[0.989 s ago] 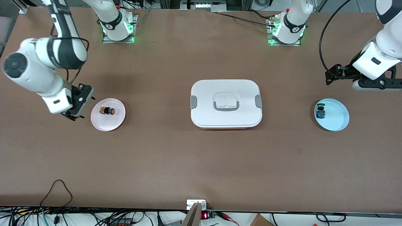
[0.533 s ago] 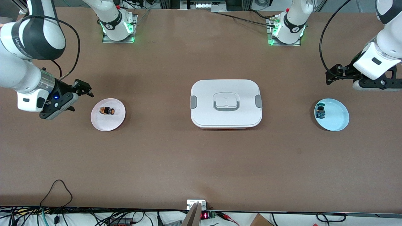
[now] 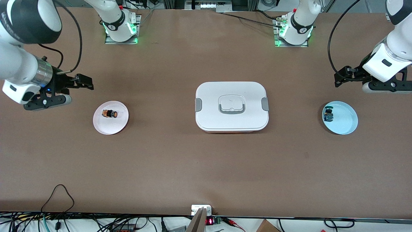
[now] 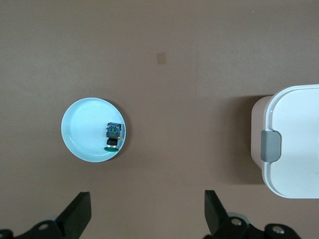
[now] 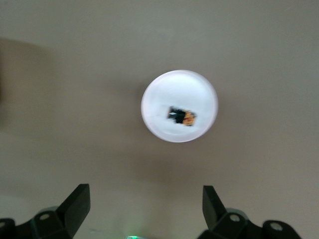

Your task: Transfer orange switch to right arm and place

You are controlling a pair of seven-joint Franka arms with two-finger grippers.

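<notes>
Orange switch point(image 3: 110, 113) on pink plate point(image 3: 110, 127) — both end effectors point(image 3: 83, 82) point(image 3: 341, 77) released, aloft near table ends.

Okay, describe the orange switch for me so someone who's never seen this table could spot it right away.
Start at the big white lidded box in the middle of the table and look toward the right arm's end, where a small pale pink plate sits. The orange switch lies on that plate: a tiny black part with a round orange-brown cap. Its lookalike has a green top and lies on the light blue plate at the left arm's end.
</notes>
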